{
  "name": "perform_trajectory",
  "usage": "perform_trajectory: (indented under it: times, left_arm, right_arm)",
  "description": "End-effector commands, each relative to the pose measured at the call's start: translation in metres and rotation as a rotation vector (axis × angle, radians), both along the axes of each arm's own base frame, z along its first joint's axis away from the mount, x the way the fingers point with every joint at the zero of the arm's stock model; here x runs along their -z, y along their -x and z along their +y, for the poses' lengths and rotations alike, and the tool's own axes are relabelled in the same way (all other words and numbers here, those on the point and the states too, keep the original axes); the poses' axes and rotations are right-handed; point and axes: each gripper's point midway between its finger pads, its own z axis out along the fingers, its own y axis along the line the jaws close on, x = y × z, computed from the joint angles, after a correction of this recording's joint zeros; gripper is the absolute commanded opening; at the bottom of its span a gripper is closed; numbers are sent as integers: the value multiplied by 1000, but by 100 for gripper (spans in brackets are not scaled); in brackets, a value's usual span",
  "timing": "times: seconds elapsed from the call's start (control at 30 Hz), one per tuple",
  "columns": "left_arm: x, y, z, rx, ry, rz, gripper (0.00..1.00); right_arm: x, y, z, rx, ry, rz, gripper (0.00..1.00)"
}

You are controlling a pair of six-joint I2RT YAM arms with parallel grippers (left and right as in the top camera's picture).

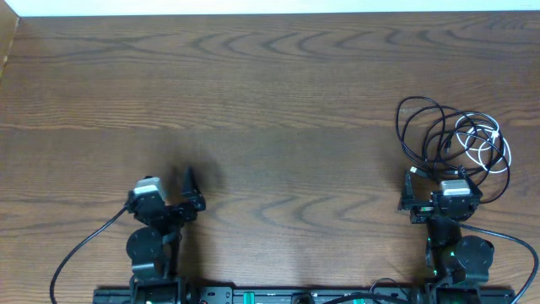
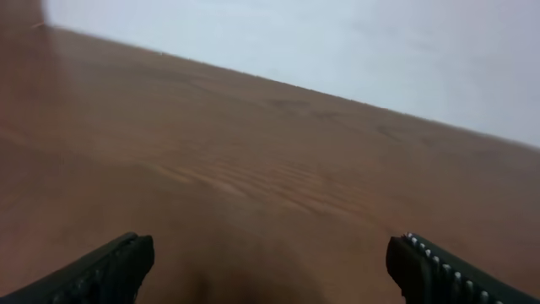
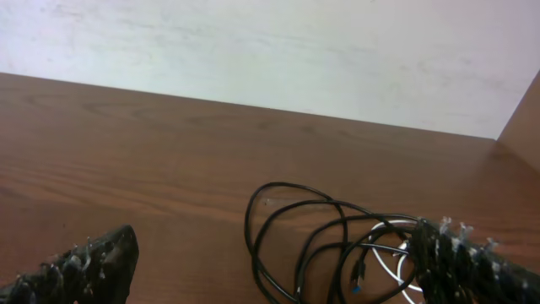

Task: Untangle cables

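We see the black cable [image 1: 440,135] and the white cable [image 1: 488,139] piled together on the right of the table [image 1: 253,101], just past our right gripper [image 3: 274,253]. It and our left gripper [image 2: 270,266] are both wide open and hold nothing, ready to start. The loops look loose, but we can't be sure.

A dark brown wooden table [image 1: 253,101] with wavy grain fills the view. Along its far edge runs a pale white wall [image 3: 295,51]. A brown side panel [image 3: 525,118] rises at the far right corner.
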Motion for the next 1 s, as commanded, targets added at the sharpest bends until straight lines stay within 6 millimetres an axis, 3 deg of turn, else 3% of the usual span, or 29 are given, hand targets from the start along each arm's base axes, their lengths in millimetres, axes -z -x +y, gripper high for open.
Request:
perform_trajectory:
  times: [0.0,0.07,0.97]
  left_arm:
    - [4,3,-23,145,-169,-2,94]
    - [-7,4,-26,153,-196,-52,93]
    - [-5,3,-19,125,-240,-39,94]
  right_arm:
    - [0,0,0,-3,10,-1,99]
    - [0,0,0,-3,10,-1,99]
    - [0,0,0,-3,10,0,99]
